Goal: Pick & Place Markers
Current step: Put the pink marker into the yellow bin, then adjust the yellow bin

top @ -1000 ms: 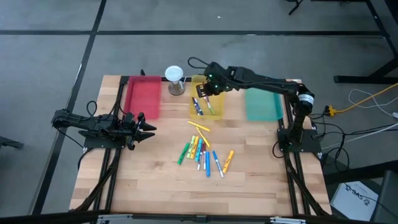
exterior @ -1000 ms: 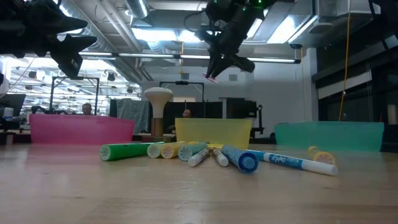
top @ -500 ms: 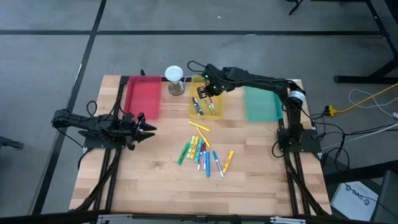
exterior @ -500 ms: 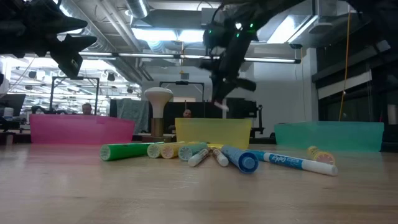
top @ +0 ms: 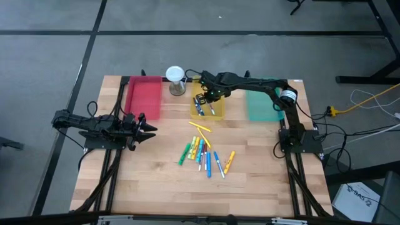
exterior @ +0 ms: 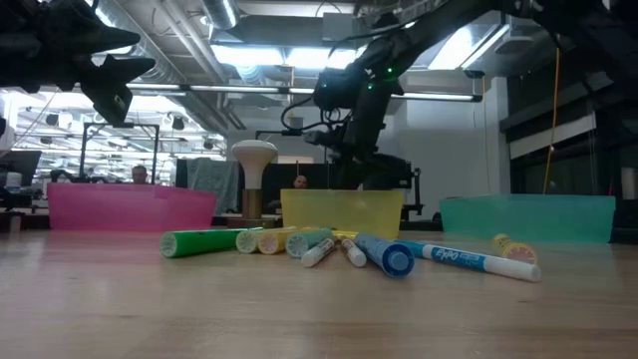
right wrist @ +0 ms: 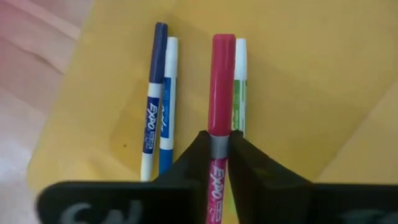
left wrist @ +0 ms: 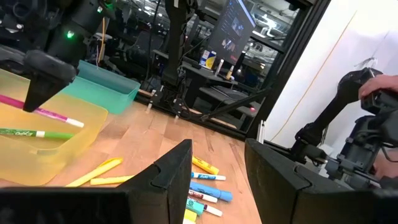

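Both wrist views show right fingers (right wrist: 221, 163) clamping a red marker (right wrist: 222, 87) above yellow tray (right wrist: 298, 68).

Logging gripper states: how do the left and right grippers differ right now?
The right gripper is shut on a red marker over the yellow tray; the left gripper is open and holds nothing. The right arm reaches far across the table; the left waits at its own edge. Both are dark and two-fingered.

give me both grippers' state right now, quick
Left gripper: open, empty, parked at the table's left side.
Right gripper: shut on a red marker, low over the yellow tray.
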`<state>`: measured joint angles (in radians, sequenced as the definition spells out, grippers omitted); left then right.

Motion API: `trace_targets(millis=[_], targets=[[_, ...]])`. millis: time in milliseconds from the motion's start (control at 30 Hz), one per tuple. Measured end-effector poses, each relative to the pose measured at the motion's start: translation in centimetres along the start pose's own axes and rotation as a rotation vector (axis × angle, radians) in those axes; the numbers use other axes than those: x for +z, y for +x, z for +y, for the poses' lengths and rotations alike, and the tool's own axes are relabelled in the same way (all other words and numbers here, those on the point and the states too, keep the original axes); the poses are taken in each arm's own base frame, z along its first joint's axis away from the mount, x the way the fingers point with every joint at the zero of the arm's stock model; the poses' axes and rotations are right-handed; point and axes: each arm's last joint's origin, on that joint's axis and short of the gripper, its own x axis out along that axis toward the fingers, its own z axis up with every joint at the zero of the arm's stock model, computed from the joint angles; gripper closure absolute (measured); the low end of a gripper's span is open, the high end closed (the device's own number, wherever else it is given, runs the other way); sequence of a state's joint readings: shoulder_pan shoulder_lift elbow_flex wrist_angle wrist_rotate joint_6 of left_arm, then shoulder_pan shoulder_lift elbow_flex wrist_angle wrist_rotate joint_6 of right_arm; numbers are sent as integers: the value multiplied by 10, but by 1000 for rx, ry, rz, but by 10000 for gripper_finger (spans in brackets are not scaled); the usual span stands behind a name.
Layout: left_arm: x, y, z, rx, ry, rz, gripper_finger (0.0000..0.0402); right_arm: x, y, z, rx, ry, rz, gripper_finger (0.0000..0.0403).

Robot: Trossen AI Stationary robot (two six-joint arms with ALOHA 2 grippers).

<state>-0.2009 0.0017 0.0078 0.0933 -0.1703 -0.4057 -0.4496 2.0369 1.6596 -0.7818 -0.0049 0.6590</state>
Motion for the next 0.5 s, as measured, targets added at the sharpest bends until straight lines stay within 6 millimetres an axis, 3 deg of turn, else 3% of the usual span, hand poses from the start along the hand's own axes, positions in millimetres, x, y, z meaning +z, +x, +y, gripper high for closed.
trace_targets(millis=[267, 500], targets=[[0, 0, 0, 0, 0, -1, 258, -4, 0, 3, 32, -20, 43, 219], [0, 0, 0, -1, 0, -1, 258, -32, -12, 30, 108, -97, 139, 166]])
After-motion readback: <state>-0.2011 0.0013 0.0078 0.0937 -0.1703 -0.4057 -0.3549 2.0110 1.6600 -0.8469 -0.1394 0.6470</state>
